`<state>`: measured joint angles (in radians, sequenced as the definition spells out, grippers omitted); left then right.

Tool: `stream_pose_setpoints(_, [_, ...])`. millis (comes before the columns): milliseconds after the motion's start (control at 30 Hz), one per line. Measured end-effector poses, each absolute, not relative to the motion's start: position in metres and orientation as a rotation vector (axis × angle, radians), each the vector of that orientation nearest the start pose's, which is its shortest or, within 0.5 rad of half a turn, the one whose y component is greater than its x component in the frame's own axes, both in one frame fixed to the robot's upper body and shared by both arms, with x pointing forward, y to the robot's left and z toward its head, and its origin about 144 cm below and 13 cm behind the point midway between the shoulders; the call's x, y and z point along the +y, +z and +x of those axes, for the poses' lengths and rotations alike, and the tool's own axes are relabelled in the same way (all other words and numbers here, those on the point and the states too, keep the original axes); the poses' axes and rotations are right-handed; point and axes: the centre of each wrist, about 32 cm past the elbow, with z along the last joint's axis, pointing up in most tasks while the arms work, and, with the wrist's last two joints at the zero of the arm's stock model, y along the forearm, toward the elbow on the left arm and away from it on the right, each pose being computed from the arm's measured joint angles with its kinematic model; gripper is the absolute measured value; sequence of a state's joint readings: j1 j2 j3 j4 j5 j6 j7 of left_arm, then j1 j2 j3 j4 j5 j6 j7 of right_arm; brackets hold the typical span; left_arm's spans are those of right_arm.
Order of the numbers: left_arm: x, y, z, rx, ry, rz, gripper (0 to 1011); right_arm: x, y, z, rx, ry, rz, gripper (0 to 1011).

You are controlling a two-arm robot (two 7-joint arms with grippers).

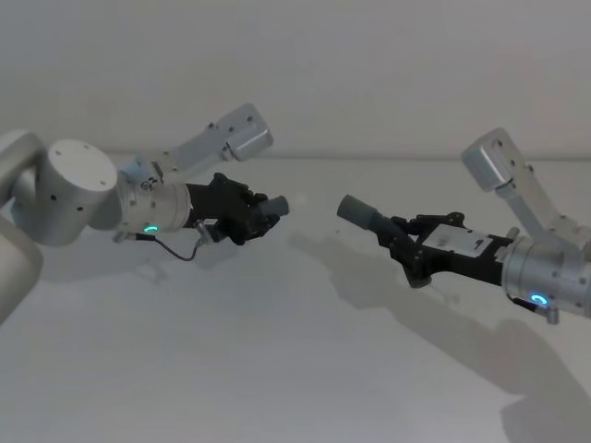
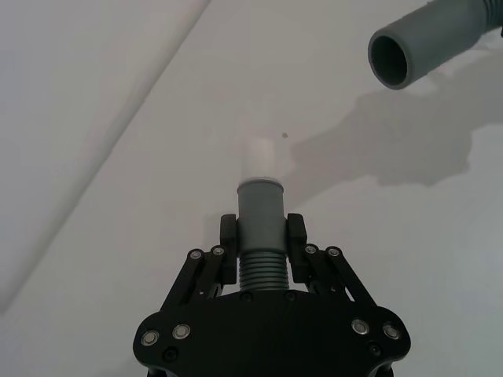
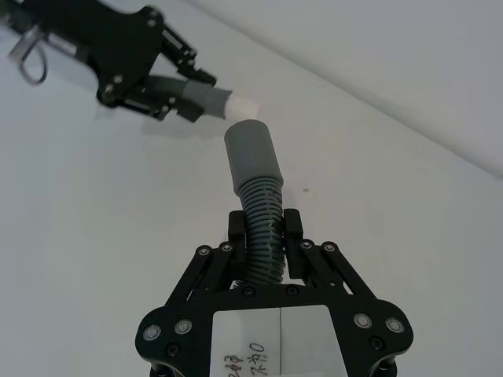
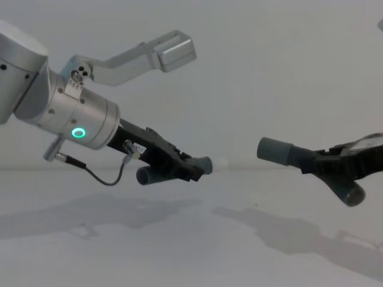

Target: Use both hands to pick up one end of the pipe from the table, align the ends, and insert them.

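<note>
1. The left gripper (image 1: pixel 254 214) is raised clear of the table (image 1: pixel 277 369), over the table's left half. Its jaws are clenched on the smooth cuff of the left pipe piece (image 2: pixel 259 271), just ahead of the ribbed section.
2. The left pipe piece is wholly off the table. Its left cuff (image 2: pixel 259 206) projects past the fingertips and carries a whitish tip (image 2: pixel 259 157) at the front, aimed toward the table's middle.
3. The right gripper (image 1: pixel 402 238) is also raised clear of the table, over its right half. Its jaws are clamped on the ribbed section of the right pipe piece (image 3: pixel 263 200).
4. The right pipe piece is likewise off the table. Its smooth right cuff (image 3: pixel 251 153) extends beyond the fingers with the open mouth facing the table's middle. In the chest view its other end hangs below the gripper, toward the table.
5. The two cuffs face each other above the table's middle. They are near but apart, with a visible gap between the whitish tip and the open mouth, so they are not inserted.
6. A green ring light (image 4: pixel 78 133) is lit on the left wrist, with a thin cable (image 4: pixel 102 176) looping beneath it. Shadows (image 1: pixel 369 286) of both arms fall on the table.
</note>
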<state>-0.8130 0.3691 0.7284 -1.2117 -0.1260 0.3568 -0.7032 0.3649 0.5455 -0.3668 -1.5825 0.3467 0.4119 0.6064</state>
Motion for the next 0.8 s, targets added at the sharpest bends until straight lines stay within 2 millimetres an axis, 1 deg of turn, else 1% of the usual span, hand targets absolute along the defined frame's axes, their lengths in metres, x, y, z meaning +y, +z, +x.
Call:
stream_pose_setpoints(367, [0.196,1.311,0.62,-0.332,0.409,0.65,355,-0.298,1.267,0.533,-0.003,-0.593,-0.405,273])
stream_pose_setpoints(800, [0.2,1.329,0.618,-0.423,0.298,0.676,355,-0.3,1.277,0.536,0.002,-0.517,-0.423,273])
